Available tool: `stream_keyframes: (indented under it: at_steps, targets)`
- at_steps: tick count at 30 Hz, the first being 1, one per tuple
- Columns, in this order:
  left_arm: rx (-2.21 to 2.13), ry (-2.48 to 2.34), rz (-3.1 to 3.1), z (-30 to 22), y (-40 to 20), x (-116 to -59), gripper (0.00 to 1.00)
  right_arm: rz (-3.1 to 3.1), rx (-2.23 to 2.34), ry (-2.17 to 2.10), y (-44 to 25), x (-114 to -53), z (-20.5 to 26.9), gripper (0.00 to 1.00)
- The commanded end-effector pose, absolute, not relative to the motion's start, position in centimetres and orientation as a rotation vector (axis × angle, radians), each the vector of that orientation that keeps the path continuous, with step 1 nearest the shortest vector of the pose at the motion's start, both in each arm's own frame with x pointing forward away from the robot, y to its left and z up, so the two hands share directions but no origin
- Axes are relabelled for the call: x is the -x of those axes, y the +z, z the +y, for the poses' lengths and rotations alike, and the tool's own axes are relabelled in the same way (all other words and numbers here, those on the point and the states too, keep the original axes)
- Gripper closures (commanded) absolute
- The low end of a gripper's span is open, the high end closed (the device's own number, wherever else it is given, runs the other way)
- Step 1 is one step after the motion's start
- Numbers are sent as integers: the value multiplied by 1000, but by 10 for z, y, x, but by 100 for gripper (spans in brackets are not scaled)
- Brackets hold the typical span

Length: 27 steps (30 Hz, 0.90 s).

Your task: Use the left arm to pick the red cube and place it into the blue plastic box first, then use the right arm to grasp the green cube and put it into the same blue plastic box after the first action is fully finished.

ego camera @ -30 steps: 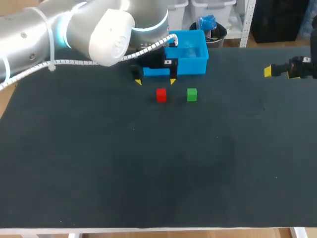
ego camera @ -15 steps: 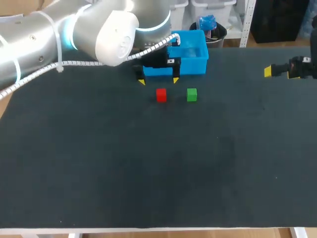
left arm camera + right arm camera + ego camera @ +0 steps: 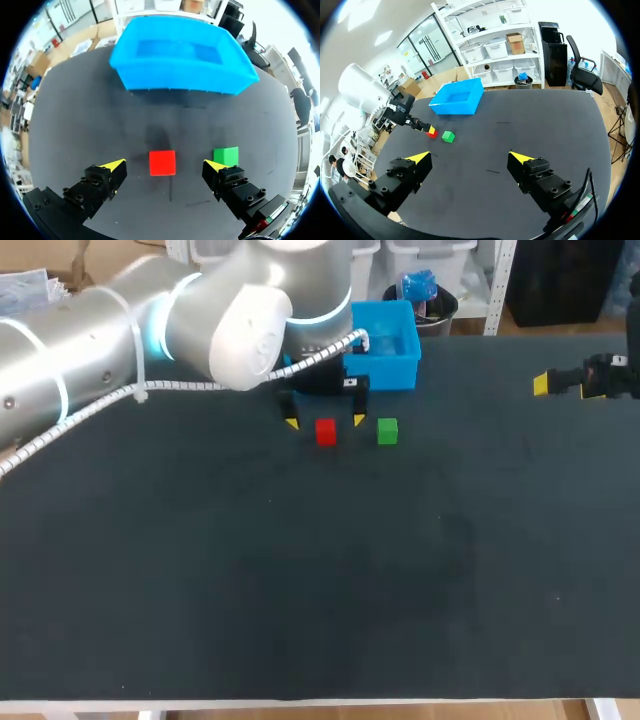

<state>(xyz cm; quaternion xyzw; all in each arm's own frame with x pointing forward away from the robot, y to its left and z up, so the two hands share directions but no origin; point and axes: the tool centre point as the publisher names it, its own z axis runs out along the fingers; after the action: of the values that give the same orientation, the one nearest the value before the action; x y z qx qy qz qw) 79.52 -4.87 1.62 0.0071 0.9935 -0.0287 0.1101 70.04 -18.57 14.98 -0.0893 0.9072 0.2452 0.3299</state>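
Note:
The red cube (image 3: 325, 431) lies on the black table with the green cube (image 3: 387, 431) close to its right. Behind them stands the blue plastic box (image 3: 385, 344), with nothing seen inside. My left gripper (image 3: 325, 421) hangs open over the red cube, one yellow tip on each side. In the left wrist view the red cube (image 3: 162, 162) sits between the open fingers of the left gripper (image 3: 165, 164), untouched, and the green cube (image 3: 226, 155) lies just beyond one fingertip, with the box (image 3: 180, 62) ahead. My right gripper (image 3: 565, 383) is open at the far right. The right wrist view shows my right gripper (image 3: 469, 157), both cubes (image 3: 432, 132) (image 3: 448, 136) and the box (image 3: 458, 98) far ahead.
My large left arm (image 3: 130, 330) crosses the table's back left corner, and its cable runs to the gripper. The black table mat (image 3: 320, 580) stretches wide in front of the cubes, and its front edge is near the bottom of the head view.
My left gripper has come down from in front of the box to straddle the red cube. The right arm and both cubes have stayed where they were.

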Motion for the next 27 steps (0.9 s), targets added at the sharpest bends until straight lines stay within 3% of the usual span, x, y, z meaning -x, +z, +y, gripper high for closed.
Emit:
stream_keyframes:
  at_steps: [1,27]
  targets:
    - [-22,-80,2927,-51,10,-798,0,2373,234,641,150,-700,-186,0]
    - [26,-47,2944,-45,-5,-793,0,2373,234,641,150,-700,-186,0]
